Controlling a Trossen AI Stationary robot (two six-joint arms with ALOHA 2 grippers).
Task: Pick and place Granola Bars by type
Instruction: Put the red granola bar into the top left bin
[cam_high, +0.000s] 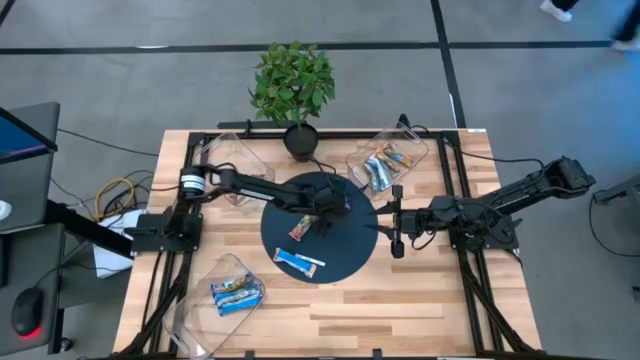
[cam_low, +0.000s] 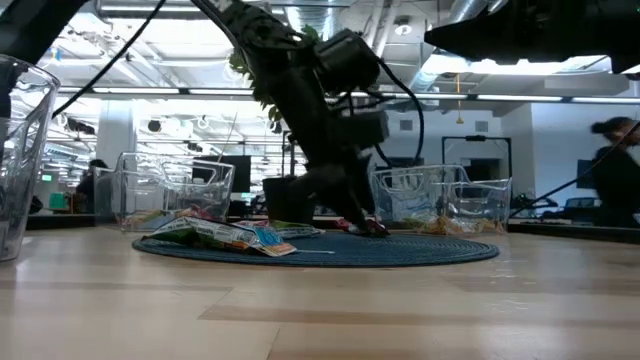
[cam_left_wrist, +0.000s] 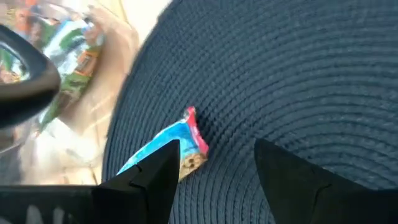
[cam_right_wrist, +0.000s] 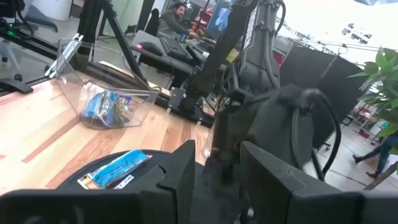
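wooden table (cam_high: 400, 300) holds a round dark mat (cam_high: 345, 262). left gripper (cam_high: 323, 222) hangs over the mat with fingers spread, beside a red-and-blue granola bar (cam_left_wrist: 183, 140). right gripper (cam_high: 396, 232) waits at the mat's edge, fingers apart. other bars fill clear bins (cam_high: 237, 290).

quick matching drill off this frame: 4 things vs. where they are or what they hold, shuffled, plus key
Things:
1. left gripper
2. right gripper
3. potted plant
4. clear bin lowest in the high view

Places/states:
a. holds blue-wrapped bars
b. over the round mat, fingers open beside a bar
c. at the mat's right edge
d. at the table edge, top of the high view

Pairs: 1-b, 2-c, 3-d, 4-a
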